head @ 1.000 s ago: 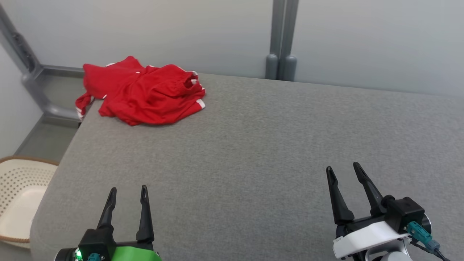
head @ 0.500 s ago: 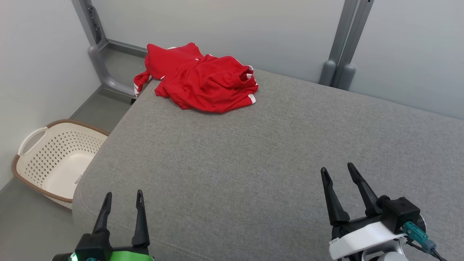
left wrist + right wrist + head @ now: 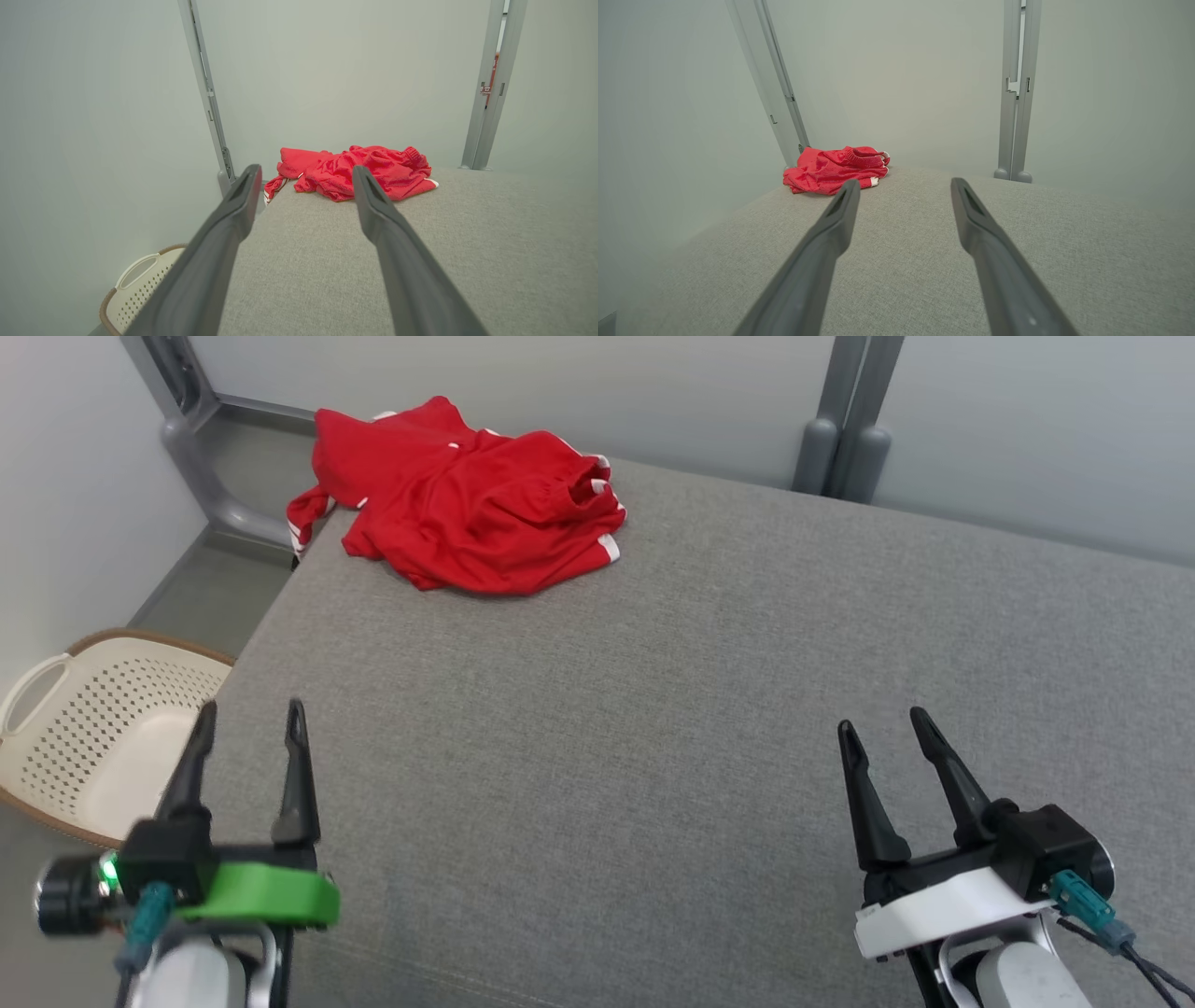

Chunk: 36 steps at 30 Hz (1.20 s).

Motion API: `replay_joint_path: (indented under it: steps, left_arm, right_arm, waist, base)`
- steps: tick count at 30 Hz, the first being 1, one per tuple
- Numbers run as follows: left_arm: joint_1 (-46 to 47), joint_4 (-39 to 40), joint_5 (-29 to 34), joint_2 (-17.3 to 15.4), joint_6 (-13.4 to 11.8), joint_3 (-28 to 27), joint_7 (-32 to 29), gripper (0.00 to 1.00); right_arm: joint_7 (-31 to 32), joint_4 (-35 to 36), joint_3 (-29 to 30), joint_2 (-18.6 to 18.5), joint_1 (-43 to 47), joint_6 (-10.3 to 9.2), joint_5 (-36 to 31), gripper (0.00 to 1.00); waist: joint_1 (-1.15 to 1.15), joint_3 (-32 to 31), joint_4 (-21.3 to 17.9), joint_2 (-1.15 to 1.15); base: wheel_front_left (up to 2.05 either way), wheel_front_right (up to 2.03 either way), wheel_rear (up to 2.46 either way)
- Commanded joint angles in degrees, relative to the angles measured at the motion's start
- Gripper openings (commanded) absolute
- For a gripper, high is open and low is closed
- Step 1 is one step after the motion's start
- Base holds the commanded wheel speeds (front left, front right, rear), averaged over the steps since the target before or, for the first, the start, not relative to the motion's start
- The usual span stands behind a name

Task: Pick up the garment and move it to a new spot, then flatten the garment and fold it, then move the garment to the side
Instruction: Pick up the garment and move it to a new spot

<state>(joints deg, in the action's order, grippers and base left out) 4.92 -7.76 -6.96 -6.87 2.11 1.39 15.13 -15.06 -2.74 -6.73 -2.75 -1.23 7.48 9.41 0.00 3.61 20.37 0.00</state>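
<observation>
A cream basket (image 3: 103, 709) is sitting on the floor at left, beside the left gripper (image 3: 252, 707), which is hovering wide and empty. The red garment (image 3: 467, 513) is lying crumpled on the grey surface's (image 3: 653, 709) far left corner. The right gripper (image 3: 882, 721) is hovering wide and empty.

Before me spreads a grey fabric-covered tabletop (image 3: 672, 691). Behind it stand pale, plain wall panels (image 3: 523, 383), joined by grey metal posts (image 3: 845, 420). Down at my left, on the grey floor (image 3: 210, 602), sits a cream perforated basket (image 3: 89, 728) with a brown rim.
</observation>
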Motion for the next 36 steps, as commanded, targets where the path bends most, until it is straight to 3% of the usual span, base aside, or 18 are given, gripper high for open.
replay_joint_path:
  steps: [1,8,17,24,36]
  left_arm:
    - [3.91,-0.22,0.62,-1.32,0.79,0.11,-0.25,1.0]
    - [22.23,-2.88,-0.89,-8.44,4.48,2.48,-8.34,1.0]
    - [42.58,-11.78,-13.59,-18.66,5.3,9.04,-22.5,1.0]
    - [49.31,-20.71,-18.84,-22.86,5.31,13.63,-26.37,1.0]
    - [51.22,-32.29,-23.59,-24.0,5.33,18.02,-24.95,1.0]
  right_arm:
    - [-0.18,0.51,0.31,-0.24,-1.28,0.03,-0.64,1.0]
    - [-0.18,1.85,0.73,-0.21,-5.01,0.03,-2.14,1.0]
    - [-0.18,4.22,0.3,-0.22,-10.49,0.03,-3.16,1.0]
    - [-0.18,5.78,0.56,-0.2,-13.43,0.03,-2.75,1.0]
    - [-0.18,7.11,0.55,-0.18,-13.86,0.03,-3.34,1.0]
  waist:
    - [0.0,3.7,-3.05,0.0]
    - [0.0,10.29,-7.73,0.0]
    - [0.0,20.76,-14.62,0.0]
    - [0.0,26.47,-18.09,0.0]
    - [0.0,29.27,-21.11,0.0]
  base:
    - [0.0,0.0,0.0]
    - [0.0,0.0,0.0]
    - [0.0,0.0,0.0]
    - [0.0,0.0,0.0]
    - [0.0,0.0,0.0]
